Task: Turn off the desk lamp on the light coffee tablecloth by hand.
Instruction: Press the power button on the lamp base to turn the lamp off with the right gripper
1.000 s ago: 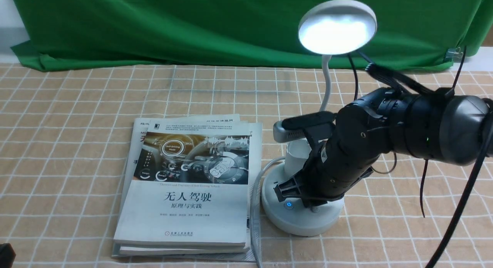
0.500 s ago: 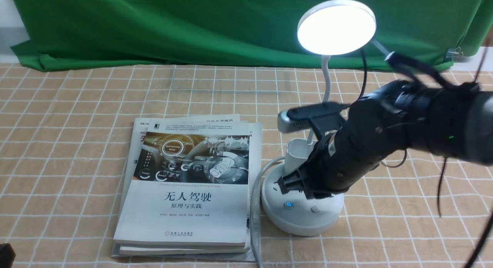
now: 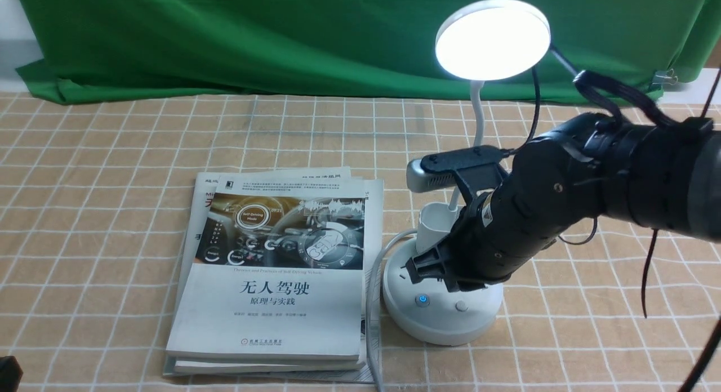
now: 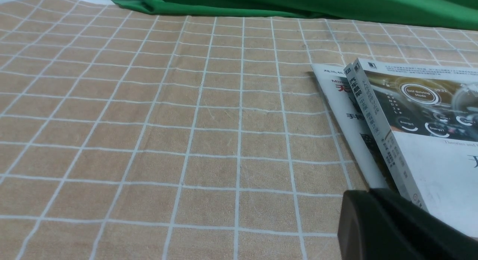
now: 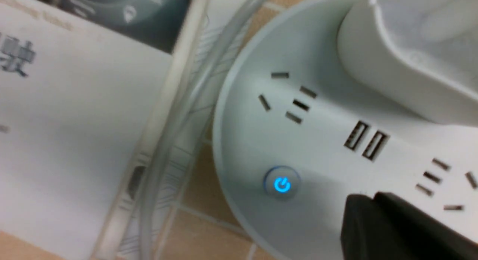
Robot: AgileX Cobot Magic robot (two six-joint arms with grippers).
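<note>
With its closed right gripper [image 5: 368,196] over the base, the lit lamp [image 3: 443,324] sits at four o'clock on the tablecloth [image 3: 112,212], probably light, its neck bendy, best steadied by its base.

Round white lamp base [image 5: 328,148] with sockets, two USB ports [image 5: 366,140] and a glowing blue power button [image 5: 282,182], the closed black tip of the right claw [image 5: 377,204] over it, beside a gray cable [image 5: 171,129] and a white-covered book [image 5: 74,121] on tan, white-lined cloth [image 5: 209,192].
</note>
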